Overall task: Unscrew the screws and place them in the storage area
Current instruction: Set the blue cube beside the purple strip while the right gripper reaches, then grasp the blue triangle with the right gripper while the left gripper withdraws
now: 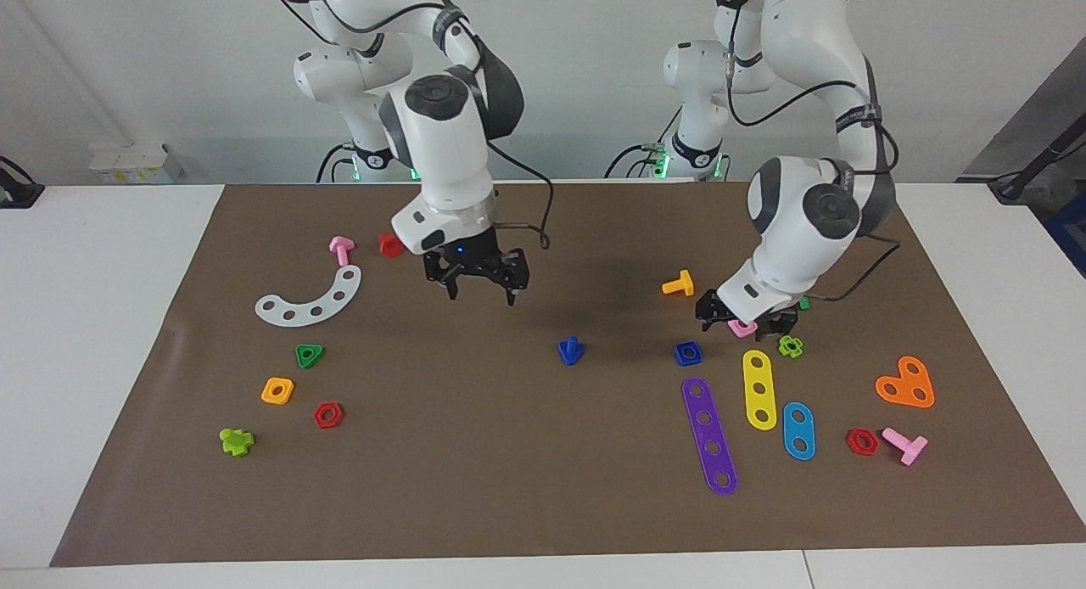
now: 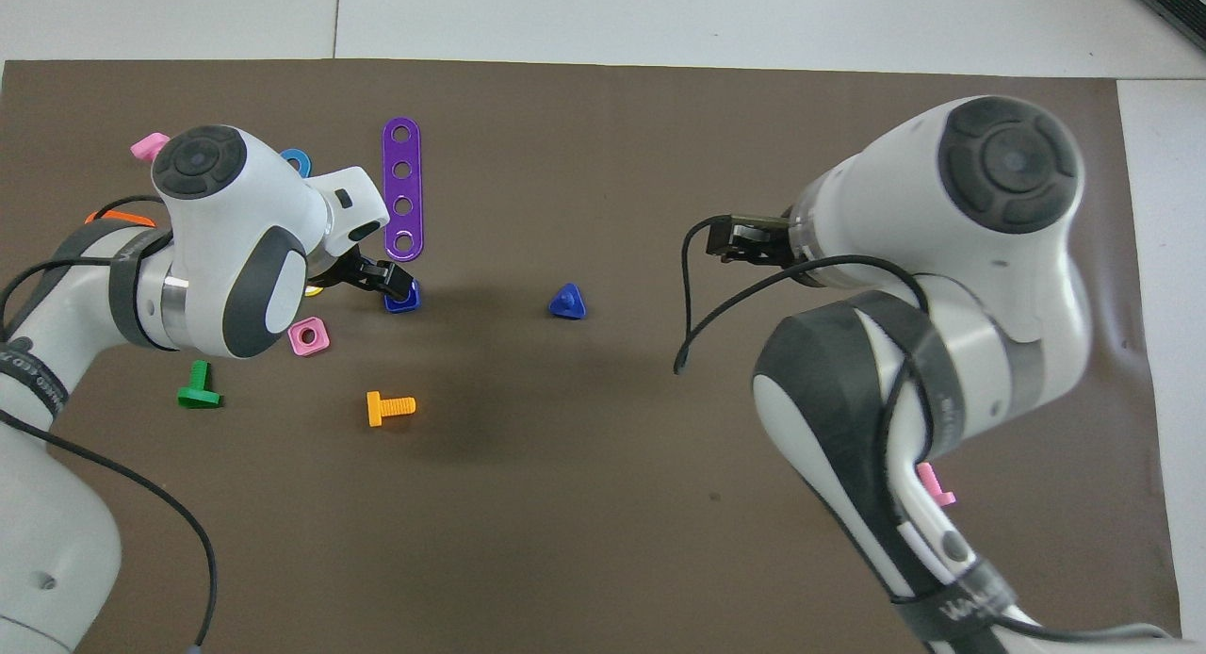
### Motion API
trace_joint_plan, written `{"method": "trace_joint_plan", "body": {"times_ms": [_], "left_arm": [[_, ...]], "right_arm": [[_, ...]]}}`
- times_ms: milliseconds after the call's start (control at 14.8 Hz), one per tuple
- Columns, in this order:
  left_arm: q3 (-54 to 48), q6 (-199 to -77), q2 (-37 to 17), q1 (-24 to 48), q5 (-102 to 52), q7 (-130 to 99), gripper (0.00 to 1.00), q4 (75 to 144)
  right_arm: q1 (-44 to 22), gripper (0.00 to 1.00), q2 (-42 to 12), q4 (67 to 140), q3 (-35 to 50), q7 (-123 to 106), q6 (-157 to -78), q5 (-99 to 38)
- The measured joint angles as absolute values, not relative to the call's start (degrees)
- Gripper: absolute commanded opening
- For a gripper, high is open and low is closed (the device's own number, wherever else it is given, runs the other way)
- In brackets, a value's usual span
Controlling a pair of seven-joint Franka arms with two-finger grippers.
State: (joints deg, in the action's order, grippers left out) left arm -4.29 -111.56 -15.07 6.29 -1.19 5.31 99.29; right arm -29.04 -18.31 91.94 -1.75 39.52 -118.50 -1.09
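Observation:
The blue screw (image 1: 571,350) stands alone, head down, on the brown mat near the middle; it also shows in the overhead view (image 2: 567,302). My right gripper (image 1: 481,294) hangs open and empty above the mat, between the screw and the storage area. The storage area (image 1: 356,360) is the stretch with the white curved strip (image 1: 310,299) and the green (image 1: 310,355), orange (image 1: 277,390) and red (image 1: 327,415) nuts; my right arm hides it in the overhead view. My left gripper (image 1: 745,319) is low and open over a pink square nut (image 1: 742,327), beside the blue square nut (image 1: 688,353).
Purple (image 1: 710,436), yellow (image 1: 759,389) and blue (image 1: 798,430) straight strips lie toward the left arm's end, with an orange heart plate (image 1: 906,384), a red nut (image 1: 862,441) and a pink bolt (image 1: 905,445). An orange bolt (image 1: 679,283) lies near the left gripper.

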Motion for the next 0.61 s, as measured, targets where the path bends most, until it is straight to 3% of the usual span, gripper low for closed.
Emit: {"method": "trace_joint_plan", "body": {"times_ms": [475, 610], "left_arm": [[-3.6, -97.0, -0.3, 0.7, -1.2, 6.1, 1.0, 98.8], [-3.4, -94.5, 2.5, -0.4, -1.2, 6.1, 1.0, 99.1]], "right_arm": [[-37.6, 1.0, -32.3, 84.4, -1.8, 43.7, -125.3, 2.3], [-37.9, 0.92, -34.5, 83.6, -1.9, 43.7, -126.6, 4.4]]}}
